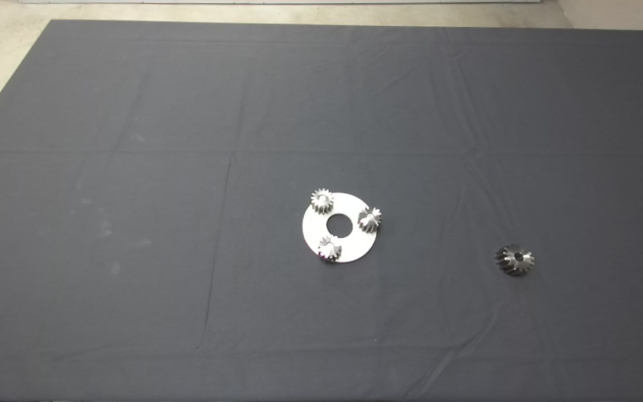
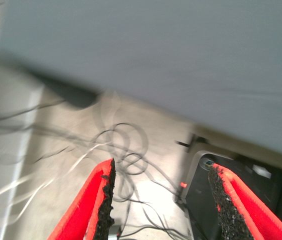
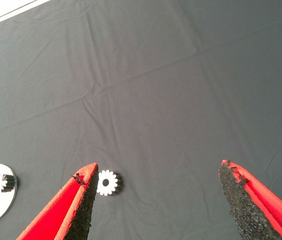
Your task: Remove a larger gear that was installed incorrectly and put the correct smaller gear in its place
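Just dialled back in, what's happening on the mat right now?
Nothing is being handled. Three small gears sit on the white disc, and the larger gear lies alone on the mat, off to the disc's right. The right gripper hangs open above the mat near that gear; the left gripper is open, off the mat, over floor cables.

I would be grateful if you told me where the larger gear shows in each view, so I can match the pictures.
Head view: the larger gear lies alone on the mat, right of the white disc.
Left wrist view: not in it; just the table's edge, floor, cables and a black case.
Right wrist view: the larger gear sits beside one red finger.
Shared landmark: the white disc carrying small gears.
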Robot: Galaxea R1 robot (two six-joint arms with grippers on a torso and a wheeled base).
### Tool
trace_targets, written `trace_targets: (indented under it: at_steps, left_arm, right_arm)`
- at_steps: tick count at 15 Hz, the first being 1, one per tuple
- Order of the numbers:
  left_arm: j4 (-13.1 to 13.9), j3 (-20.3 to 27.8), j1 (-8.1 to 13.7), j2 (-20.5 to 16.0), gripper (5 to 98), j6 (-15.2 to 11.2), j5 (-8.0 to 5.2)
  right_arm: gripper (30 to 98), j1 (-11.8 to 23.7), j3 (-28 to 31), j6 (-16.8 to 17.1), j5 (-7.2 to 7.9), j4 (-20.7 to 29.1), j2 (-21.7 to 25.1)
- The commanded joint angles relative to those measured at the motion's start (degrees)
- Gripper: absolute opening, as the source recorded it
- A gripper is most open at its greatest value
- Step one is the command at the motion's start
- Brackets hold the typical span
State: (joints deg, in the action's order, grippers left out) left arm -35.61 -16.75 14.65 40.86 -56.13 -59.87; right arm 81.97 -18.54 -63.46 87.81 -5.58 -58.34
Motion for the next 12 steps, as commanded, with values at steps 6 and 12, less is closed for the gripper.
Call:
trace_targets:
  at_steps: [6,12]
  left_arm:
    - [-0.3,0.6,-0.1,-10.7,46.2,5.2,2.22]
    - [-0.3,0.2,0.7,-8.1,46.2,7.1,2.12]
  right_arm:
    - [63.6,1.0,-0.3,8.0,5.17,-3.0,-5.2]
    - [63.6,-4.6,-0.7,8.6,-4.12,-12.7,-7.1]
